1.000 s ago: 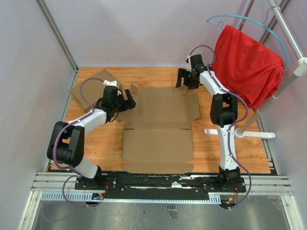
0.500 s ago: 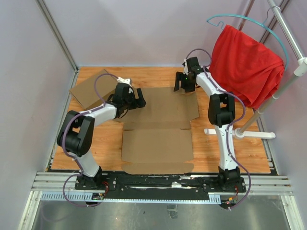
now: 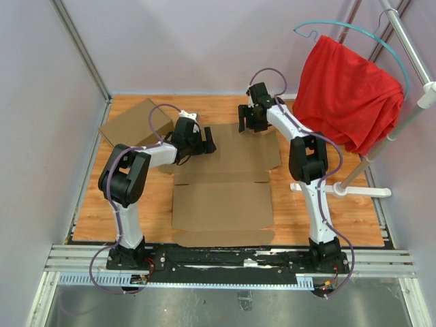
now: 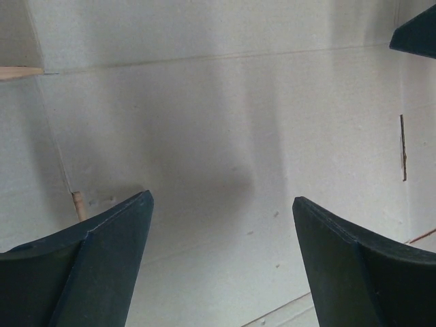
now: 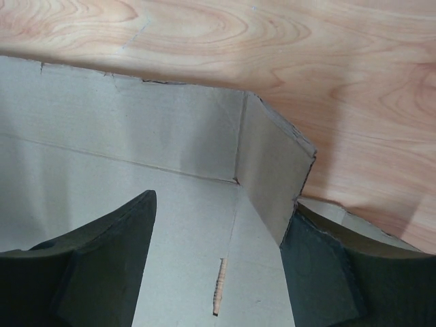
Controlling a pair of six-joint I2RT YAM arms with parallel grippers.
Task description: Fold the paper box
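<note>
A wooden counter (image 3: 300, 218) seen from above, with two robot arms mounted at its near edge. The paper box (image 3: 221, 204) lies unfolded in the middle of the counter, a flat brown cardboard sheet with creases, flaps and tabs, stretching from near the arm bases to the far half of the counter.

The left arm bends in from the left, and the left end effector (image 3: 204, 144) hangs over the far left part of the sheet. Its wrist camera shows both dark fingers (image 4: 102, 259) spread wide with only bare cardboard between them, gripping nothing. A thin slot (image 4: 403, 146) is cut in the cardboard to the right.

The right arm reaches to the far edge of the sheet, where the right end effector (image 3: 246, 121) sits. Its fingers (image 5: 102, 266) are also apart. A small side flap (image 5: 269, 170) stands up from the sheet between them, just beside the right-hand finger. Whether it touches that finger cannot be told.

A second cardboard piece (image 3: 129, 126) lies at the far left corner of the counter. At the right, a red cloth (image 3: 347, 88) hangs from a white rack (image 3: 354, 191).
</note>
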